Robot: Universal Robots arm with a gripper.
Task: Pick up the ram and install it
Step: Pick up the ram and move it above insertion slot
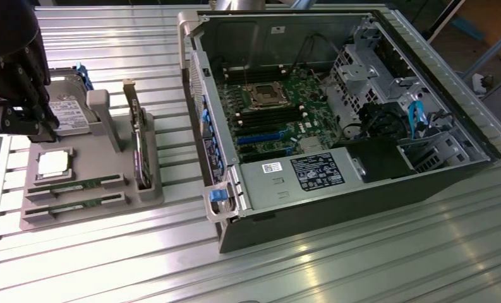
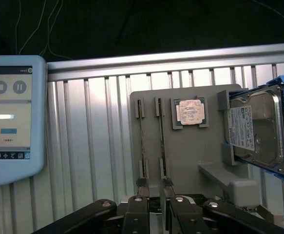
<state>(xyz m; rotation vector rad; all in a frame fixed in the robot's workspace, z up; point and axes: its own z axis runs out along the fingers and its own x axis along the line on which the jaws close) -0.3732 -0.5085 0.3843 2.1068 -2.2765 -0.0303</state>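
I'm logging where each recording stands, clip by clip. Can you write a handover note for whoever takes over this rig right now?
Gripper: fingers open and holding nothing. It hangs over the exterior view's left side of the grey tray.
Ram: one ram stick and its twin both lie side by side in the tray.
Computer: open, at the exterior view's right, apart from the tray.
Done: nothing has been lifted.
Left: picking up a stick and installing it.
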